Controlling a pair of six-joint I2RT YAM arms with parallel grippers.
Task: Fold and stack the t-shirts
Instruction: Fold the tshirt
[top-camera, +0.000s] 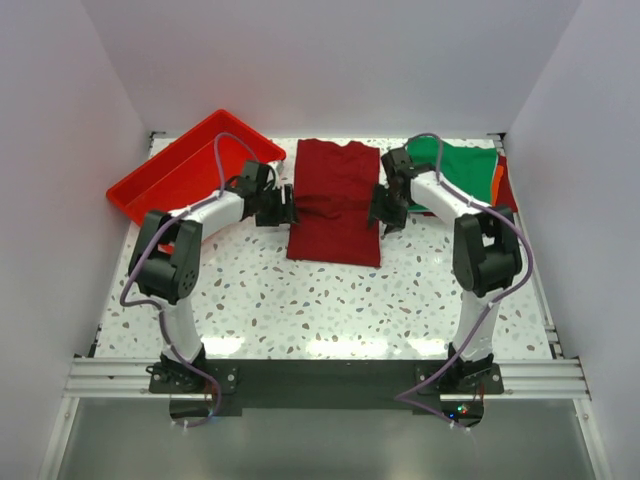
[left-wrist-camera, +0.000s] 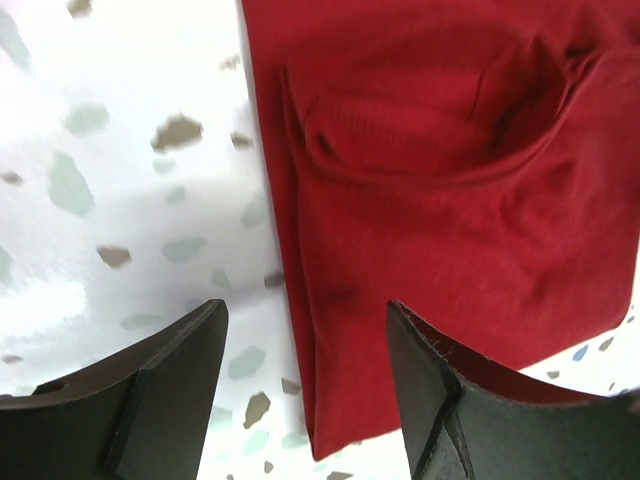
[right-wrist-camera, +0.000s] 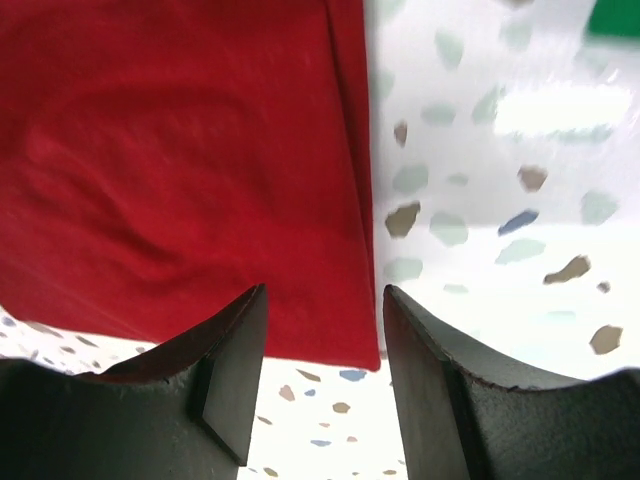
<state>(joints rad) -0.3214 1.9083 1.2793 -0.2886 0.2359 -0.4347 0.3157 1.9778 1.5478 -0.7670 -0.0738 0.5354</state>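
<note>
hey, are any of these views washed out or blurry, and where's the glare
Top external: sharp, evenly lit, with a pale sheen along the near edge of the table. Left wrist: the table is washed out and soft at upper left, the maroon shirt clearer. Right wrist: a white glare patch at upper right, the fingers dark.

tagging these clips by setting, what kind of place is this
Probably a robot lab test cell: plain white walls box in a speckled table, and a metal rail at its near edge.
</note>
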